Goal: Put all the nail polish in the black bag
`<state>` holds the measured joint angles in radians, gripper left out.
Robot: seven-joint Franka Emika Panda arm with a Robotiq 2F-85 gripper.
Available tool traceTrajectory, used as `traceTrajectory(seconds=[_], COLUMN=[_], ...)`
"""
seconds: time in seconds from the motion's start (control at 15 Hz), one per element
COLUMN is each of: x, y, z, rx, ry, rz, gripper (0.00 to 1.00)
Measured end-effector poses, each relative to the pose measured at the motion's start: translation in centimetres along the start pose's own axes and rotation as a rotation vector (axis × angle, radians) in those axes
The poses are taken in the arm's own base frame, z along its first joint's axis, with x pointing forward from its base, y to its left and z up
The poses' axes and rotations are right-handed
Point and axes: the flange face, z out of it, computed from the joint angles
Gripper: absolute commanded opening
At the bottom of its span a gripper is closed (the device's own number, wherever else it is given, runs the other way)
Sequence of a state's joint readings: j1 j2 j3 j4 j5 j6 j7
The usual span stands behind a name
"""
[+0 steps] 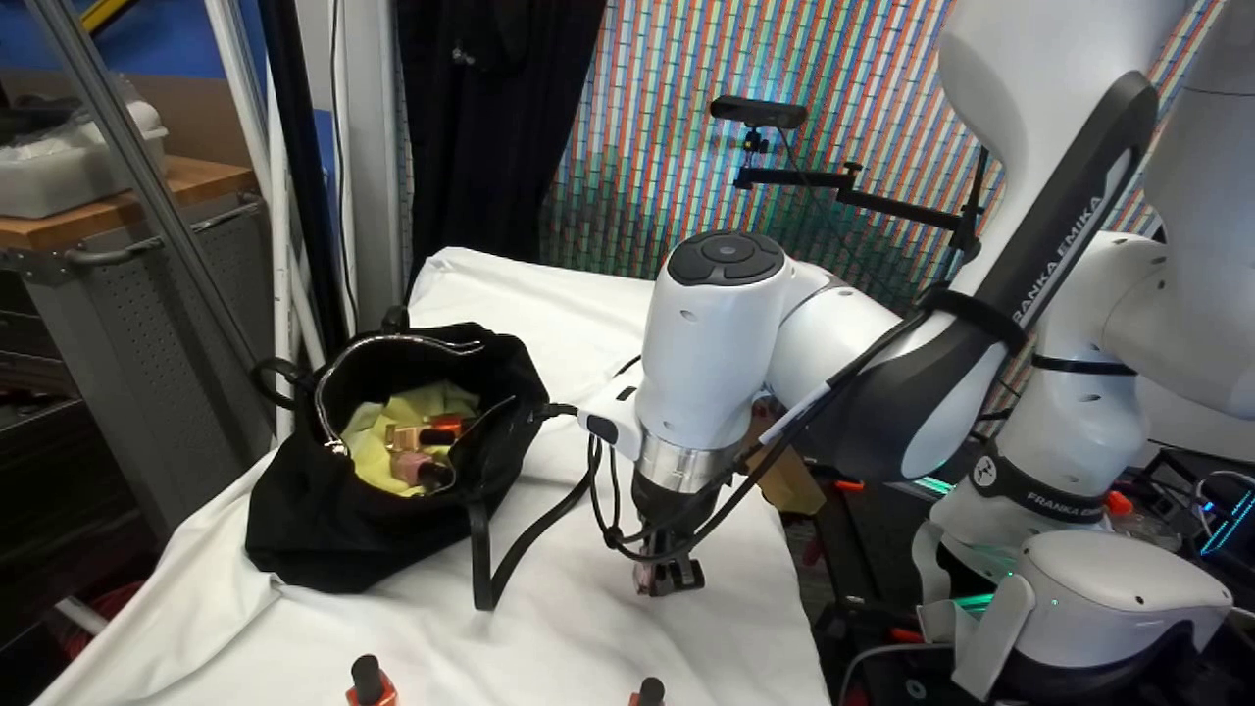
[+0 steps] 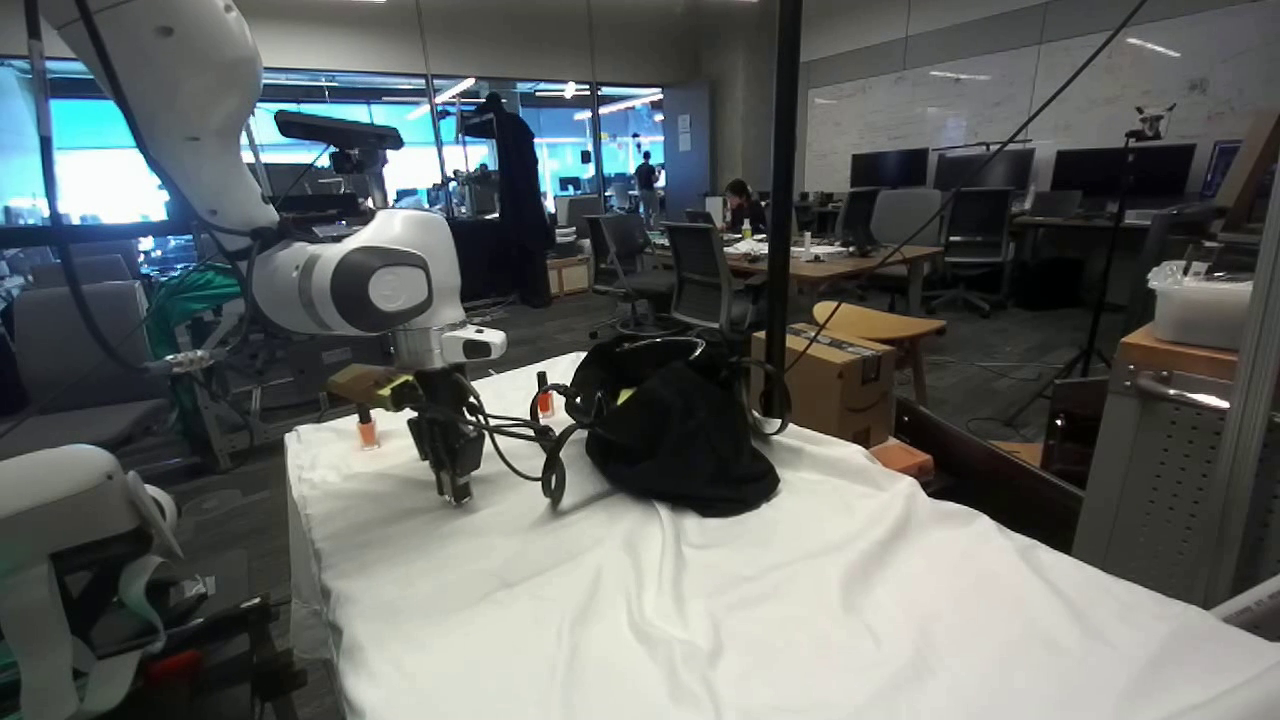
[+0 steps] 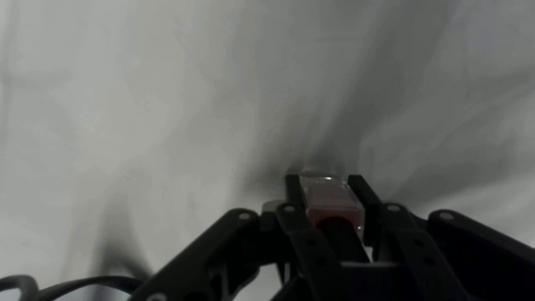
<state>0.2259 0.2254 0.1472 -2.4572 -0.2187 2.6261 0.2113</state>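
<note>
Closest of all in an exterior view, a red-orange nail polish bottle (image 1: 372, 683) and an orange nail polish bottle (image 1: 648, 693) stand at one end of the table (image 1: 574, 647), the orange one near a corner. The robot's fingers (image 3: 294, 190) are squeezed tight around a pink bottle (image 3: 332, 198), one finger on each side, with its black cap (image 3: 340, 240) pointing up. It is down low toward the table edge by the robot's base (image 1: 1108, 588); it is hard to tell if it touches the table. By the opposite edge sits the black bag (image 1: 382, 539), wide open on top. On its yellow-green lining (image 1: 431, 399) lie a dusty-pink bottle (image 1: 410, 468) and a gold-tan bottle (image 1: 402, 438) (both have dark caps (image 1: 432, 475)), with something bright orange (image 1: 448, 424) next to them. A thin black strap (image 1: 482, 569) droops onto the table.
</note>
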Motion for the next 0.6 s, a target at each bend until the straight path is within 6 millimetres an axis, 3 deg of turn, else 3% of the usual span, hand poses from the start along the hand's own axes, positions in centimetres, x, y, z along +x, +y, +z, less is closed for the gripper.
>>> traceTrajectory(seconds=[0.6], x=[0.01], y=[-0.38], z=[-0.51], rx=[-0.028], ry=[0.012], rz=[-0.023], gripper=[0.21])
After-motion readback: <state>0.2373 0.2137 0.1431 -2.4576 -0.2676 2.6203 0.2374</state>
